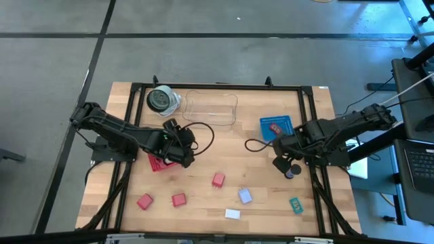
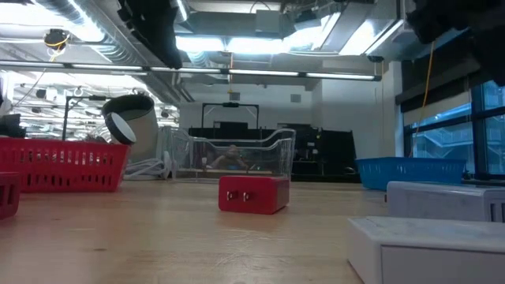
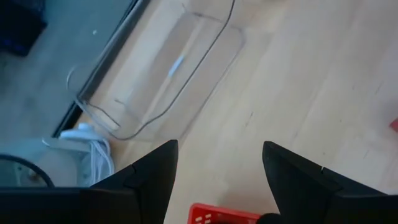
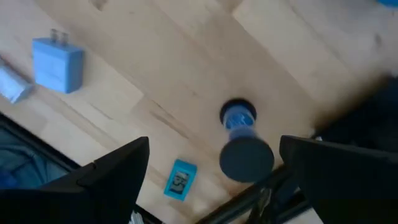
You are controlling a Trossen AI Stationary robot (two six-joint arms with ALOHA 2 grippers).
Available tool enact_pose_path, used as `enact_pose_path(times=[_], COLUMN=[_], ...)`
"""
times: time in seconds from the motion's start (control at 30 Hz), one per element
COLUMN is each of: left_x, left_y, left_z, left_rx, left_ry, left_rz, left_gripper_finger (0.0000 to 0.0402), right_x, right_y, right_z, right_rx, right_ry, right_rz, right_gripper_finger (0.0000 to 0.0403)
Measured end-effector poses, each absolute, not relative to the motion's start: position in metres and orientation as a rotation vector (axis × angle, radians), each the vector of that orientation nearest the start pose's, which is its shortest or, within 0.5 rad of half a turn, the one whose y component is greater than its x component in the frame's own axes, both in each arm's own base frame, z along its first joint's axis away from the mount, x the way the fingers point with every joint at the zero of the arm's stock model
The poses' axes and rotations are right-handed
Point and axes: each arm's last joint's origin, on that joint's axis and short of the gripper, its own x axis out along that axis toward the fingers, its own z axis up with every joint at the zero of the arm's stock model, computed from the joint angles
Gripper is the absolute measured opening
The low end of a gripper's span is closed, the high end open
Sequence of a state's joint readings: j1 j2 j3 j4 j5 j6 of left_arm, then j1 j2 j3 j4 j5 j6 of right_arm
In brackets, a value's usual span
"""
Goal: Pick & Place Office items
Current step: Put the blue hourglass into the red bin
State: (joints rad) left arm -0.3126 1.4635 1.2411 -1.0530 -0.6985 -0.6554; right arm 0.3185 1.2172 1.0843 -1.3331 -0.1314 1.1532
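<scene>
My left gripper (image 1: pixel 183 148) hangs open over the far edge of the red tray (image 1: pixel 158 163), with nothing between its fingers (image 3: pixel 217 146). My right gripper (image 1: pixel 283 161) points down, open, above a small black cylinder with a blue middle (image 4: pixel 239 137), which stands on the table at the right (image 1: pixel 291 173); the fingers stand on either side of it and well clear. Loose on the wood lie three red blocks (image 1: pixel 218 179) (image 1: pixel 179 200) (image 1: pixel 145 201), a pale blue cube (image 1: pixel 245 196), a white block (image 1: pixel 232 213) and a green tag (image 1: pixel 296 204).
A clear tray (image 1: pixel 210 108) stands at the far middle. Left of it is a round black-and-white object (image 1: pixel 161 99). A blue tray (image 1: pixel 285 122) with a red piece in it sits at the far right. A black frame rail (image 1: pixel 308 135) runs along the table's edges.
</scene>
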Motion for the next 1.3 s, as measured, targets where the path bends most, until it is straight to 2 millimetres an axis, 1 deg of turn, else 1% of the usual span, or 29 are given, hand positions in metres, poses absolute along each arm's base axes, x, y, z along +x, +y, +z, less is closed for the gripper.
enact_pose_path(times=[0.2, 0.33, 0.47, 0.57, 0.67, 0.73, 0.87, 0.97, 1.17, 1.23, 1.3], left_x=[0.264, 0.264, 0.264, 0.264, 0.265, 0.266, 0.266, 0.266, 0.266, 0.266, 0.266], left_y=[-0.066, -0.066, -0.066, -0.066, -0.066, -0.067, -0.067, -0.067, -0.067, -0.067, -0.067], left_z=[0.285, 0.285, 0.285, 0.285, 0.285, 0.285, 0.285, 0.285, 0.285, 0.285, 0.285], left_rx=[0.08, 0.081, 0.08, 0.072, 0.06, 0.057, 0.057, 0.056, 0.055, 0.056, 0.058], left_ry=[0.933, 0.934, 0.935, 0.939, 0.932, 0.929, 0.929, 0.928, 0.927, 0.926, 0.925], left_rz=[0.645, 0.644, 0.643, 0.637, 0.628, 0.627, 0.627, 0.626, 0.626, 0.626, 0.629], left_gripper_finger=[0.023, 0.0232, 0.0231, 0.023, 0.0231, 0.0232, 0.0231, 0.0229, 0.0228, 0.0228, 0.0229], right_x=[0.176, 0.178, 0.181, 0.18, 0.173, 0.17, 0.174, 0.176, 0.173, 0.173, 0.173], right_y=[0.072, 0.077, 0.081, 0.08, 0.079, 0.079, 0.081, 0.082, 0.08, 0.081, 0.081], right_z=[0.273, 0.266, 0.261, 0.255, 0.24, 0.229, 0.213, 0.208, 0.202, 0.202, 0.202], right_rx=[0.784, 0.733, 0.686, 0.672, 0.669, 0.684, 0.715, 0.718, 0.705, 0.704, 0.7], right_ry=[1.58, 1.632, 1.667, 1.685, 1.761, 1.806, 1.785, 1.762, 1.784, 1.784, 1.786], right_rz=[-0.653, -0.699, -0.679, -0.683, -0.699, -0.674, -0.566, -0.514, -0.527, -0.525, -0.519], right_gripper_finger=[0.0395, 0.0399, 0.0394, 0.0394, 0.0394, 0.0394, 0.0394, 0.0394, 0.0393, 0.0388, 0.0374])
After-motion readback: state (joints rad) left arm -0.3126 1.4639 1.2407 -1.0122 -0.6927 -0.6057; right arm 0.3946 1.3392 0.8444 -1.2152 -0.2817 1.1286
